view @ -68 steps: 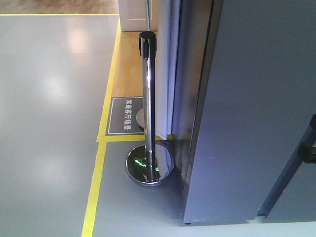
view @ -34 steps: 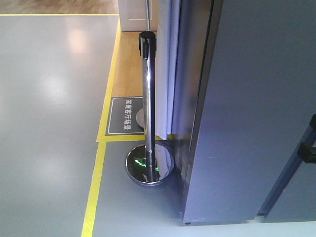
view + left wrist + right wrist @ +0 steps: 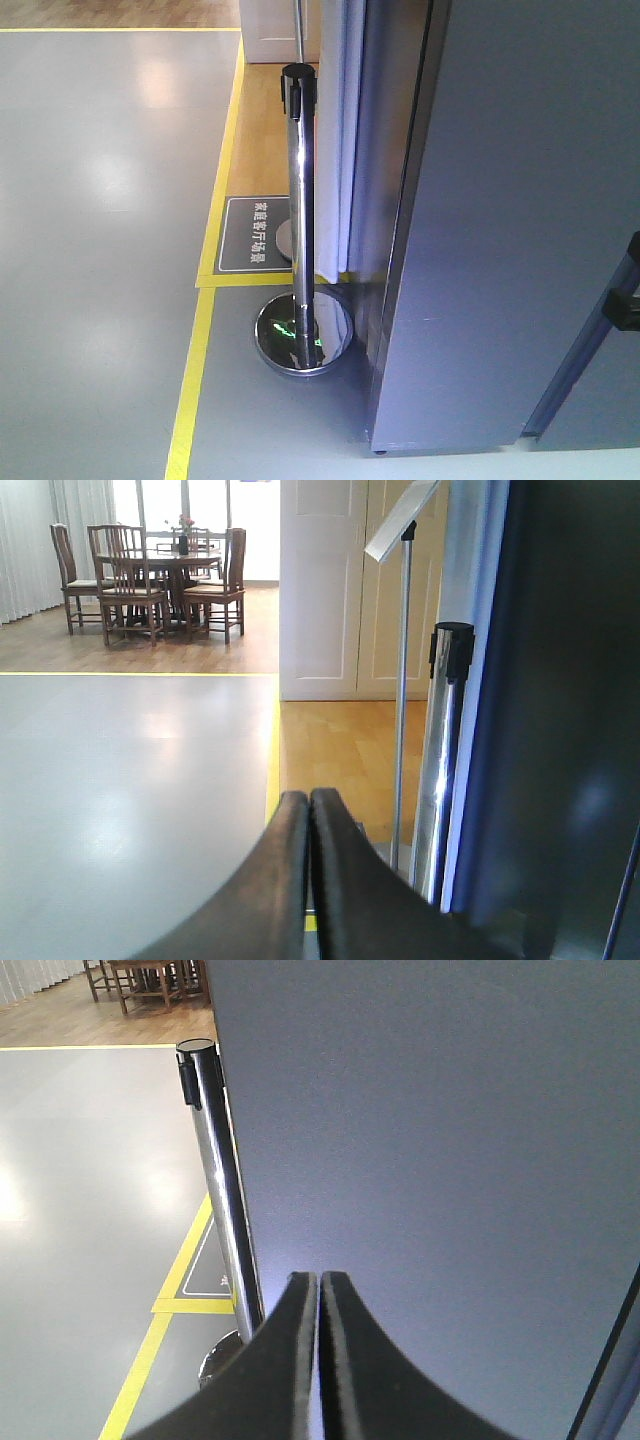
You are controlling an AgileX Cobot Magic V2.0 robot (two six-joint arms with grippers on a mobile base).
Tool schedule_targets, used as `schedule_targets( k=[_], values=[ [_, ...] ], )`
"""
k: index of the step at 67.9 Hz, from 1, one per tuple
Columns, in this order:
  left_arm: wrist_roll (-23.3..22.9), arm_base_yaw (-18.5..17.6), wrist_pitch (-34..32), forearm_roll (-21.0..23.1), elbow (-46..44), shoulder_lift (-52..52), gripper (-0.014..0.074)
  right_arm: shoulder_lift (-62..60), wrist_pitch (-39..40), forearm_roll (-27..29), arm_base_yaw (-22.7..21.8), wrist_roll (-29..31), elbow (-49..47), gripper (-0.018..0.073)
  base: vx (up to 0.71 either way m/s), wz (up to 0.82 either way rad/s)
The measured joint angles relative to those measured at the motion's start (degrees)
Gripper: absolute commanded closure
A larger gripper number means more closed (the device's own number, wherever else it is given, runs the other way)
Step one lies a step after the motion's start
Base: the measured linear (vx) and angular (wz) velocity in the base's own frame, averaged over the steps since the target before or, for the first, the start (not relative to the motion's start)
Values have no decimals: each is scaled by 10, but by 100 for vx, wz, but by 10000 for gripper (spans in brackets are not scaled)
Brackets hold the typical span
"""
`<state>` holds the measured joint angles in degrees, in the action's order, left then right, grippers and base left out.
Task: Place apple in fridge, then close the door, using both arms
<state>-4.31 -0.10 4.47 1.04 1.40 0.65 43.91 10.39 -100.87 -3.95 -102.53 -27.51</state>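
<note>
Two black grippers show, one in each wrist view, and both have their curved fingers pressed together with nothing between them: the left gripper (image 3: 309, 805) and the right gripper (image 3: 319, 1285). The apple appears in no view, so its place cannot be told.

In the front-facing view the tall dark grey fridge (image 3: 520, 200) fills the frame from 12 o'clock round to 5 o'clock, its flat outer side facing the camera and its foot resting on the grey floor (image 3: 90, 250). A thin strip of a pale panel behind it shows along the left side. Whether the door is open or shut cannot be told. At 3 to 4 o'clock of the frame a slanted edge of the grey panels runs down to the floor, with a black part in front of it.

Just beside the fridge, at its 9 o'clock, stands an upright chrome barrier post with a black cap (image 3: 298, 190) on a round mirrored base (image 3: 303, 335). Yellow floor tape (image 3: 195, 370) runs past the base, and a dark floor sign with white characters (image 3: 255, 233) lies at 12 o'clock of it.

In the left wrist view, wooden chairs around a dining table (image 3: 150, 575) stand far off at 11 o'clock.
</note>
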Motion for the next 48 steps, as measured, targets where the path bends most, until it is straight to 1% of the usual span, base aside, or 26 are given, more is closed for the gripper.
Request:
schedule_targets(
  k=[48],
  values=[
    [0, 0, 0, 0, 0, 0, 602, 0, 0, 0, 0, 0, 0, 561, 0, 0]
  ],
)
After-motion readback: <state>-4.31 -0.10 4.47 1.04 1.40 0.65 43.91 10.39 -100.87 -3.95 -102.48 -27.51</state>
